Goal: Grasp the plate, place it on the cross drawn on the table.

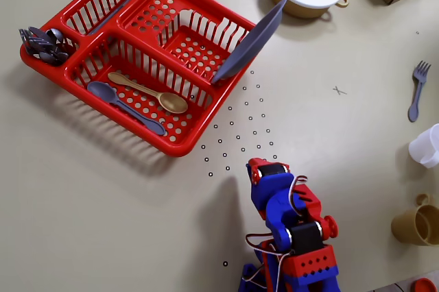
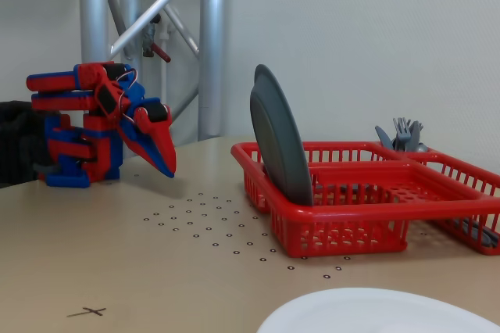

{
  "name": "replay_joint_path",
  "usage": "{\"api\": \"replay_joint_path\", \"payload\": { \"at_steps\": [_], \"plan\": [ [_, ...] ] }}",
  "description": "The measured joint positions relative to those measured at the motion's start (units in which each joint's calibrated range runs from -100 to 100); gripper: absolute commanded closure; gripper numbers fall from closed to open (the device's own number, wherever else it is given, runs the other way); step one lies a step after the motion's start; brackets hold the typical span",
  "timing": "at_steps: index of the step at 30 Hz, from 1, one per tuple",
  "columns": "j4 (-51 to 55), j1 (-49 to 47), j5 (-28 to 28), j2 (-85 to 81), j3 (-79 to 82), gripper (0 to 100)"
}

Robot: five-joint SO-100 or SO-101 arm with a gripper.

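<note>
Plate [image 1: 250,44] stands tilted on edge in the red rack [image 1: 177,147], upper centre of the overhead view, leaning at the rack's right end. Cross [image 1: 339,90] sits right of it on bare table [image 1: 103,223]. Gripper [image 2: 166,162], left in the fixed view, points down, fingers together, holding nothing

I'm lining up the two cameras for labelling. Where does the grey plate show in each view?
Overhead view: the grey plate stands on edge at the right end of the red rack, upper middle of the picture, leaning over the rack's rim.
Fixed view: the plate stands upright at the rack's left end, centre of the picture.
Shared landmark: the drawn cross, right of the plate overhead, bottom left in the fixed view.
</note>
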Motion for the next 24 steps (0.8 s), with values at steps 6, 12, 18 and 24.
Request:
{"api": "replay_joint_path", "payload": {
  "at_steps": [6,12,18,24],
  "plan": [
    [0.00,0.00,0.00,0.00,0.00,100],
    [0.00,0.00,0.00,0.00,0.00,100],
    [0.00,0.00,0.24,0.00,0.00,100],
    [0.00,0.00,0.68,0.00,0.00,98]
  ]
}}
